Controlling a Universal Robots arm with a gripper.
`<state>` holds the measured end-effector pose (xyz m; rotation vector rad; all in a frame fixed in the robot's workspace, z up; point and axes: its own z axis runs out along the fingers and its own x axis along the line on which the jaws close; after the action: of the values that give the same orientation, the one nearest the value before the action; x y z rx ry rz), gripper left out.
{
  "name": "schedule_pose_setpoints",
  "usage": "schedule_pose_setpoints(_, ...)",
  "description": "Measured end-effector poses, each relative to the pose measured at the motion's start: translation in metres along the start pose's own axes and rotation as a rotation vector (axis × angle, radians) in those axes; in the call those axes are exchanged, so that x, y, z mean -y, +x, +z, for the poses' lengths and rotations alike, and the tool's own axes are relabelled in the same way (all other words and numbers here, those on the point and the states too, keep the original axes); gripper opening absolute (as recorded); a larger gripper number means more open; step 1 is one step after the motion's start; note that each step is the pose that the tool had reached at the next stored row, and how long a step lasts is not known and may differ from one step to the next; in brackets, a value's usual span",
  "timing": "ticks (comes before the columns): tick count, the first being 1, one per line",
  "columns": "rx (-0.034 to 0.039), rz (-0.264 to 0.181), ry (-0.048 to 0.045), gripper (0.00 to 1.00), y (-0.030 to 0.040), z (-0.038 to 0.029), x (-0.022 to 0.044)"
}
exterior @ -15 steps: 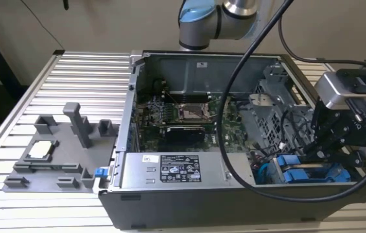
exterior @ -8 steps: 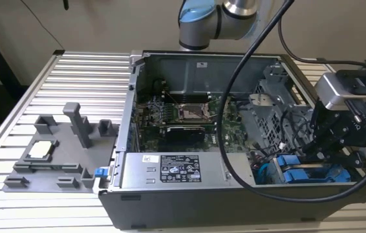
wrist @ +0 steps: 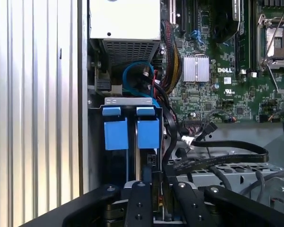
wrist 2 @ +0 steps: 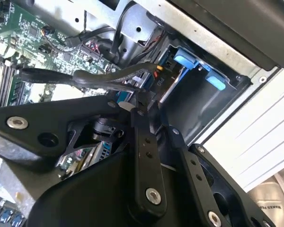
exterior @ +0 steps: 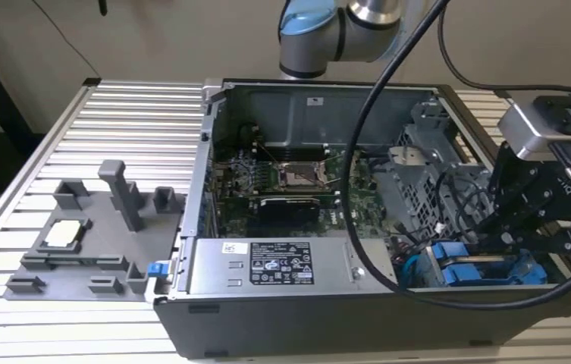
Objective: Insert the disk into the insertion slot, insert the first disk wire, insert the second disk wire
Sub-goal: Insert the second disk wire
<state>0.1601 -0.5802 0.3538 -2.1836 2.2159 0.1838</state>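
Two blue-fronted carriers stand side by side in the grey drive cage (wrist: 128,100). The disk (wrist: 148,134) is the one nearer the motherboard, seated in its insertion slot, and its blue tab (wrist 2: 184,59) is also in the second wrist view. My gripper (wrist: 158,184) hangs over the disk's rear end inside the case (exterior: 487,235). Its black fingers (wrist 2: 143,142) are shut on the end of a black disk wire (wrist 2: 99,78), held against the back of the disk. The connector itself shows just past the fingertips.
The open computer case (exterior: 214,152) holds a green motherboard (exterior: 285,182), a silver power supply (exterior: 265,265) and a perforated grey bracket (exterior: 417,189). Loose black cables (wrist: 227,158) and a blue cable (wrist: 132,71) lie near the cage. A grey fixture tray (exterior: 83,235) sits on the slatted table.
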Motion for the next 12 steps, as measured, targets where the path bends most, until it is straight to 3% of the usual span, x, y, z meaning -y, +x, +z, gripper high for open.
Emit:
schedule_pose_setpoints(9, -0.0014, 0.003, 0.0003, 0.25, -0.0041, -0.0405, -0.0027)
schedule_pose_setpoints(11, -0.006, 0.003, 0.0004, 0.25, -0.0048, -0.0473, -0.0032)
schedule_pose_setpoints(12, -0.0134, 0.003, 0.0022, 0.25, -0.0049, -0.0479, -0.0031)
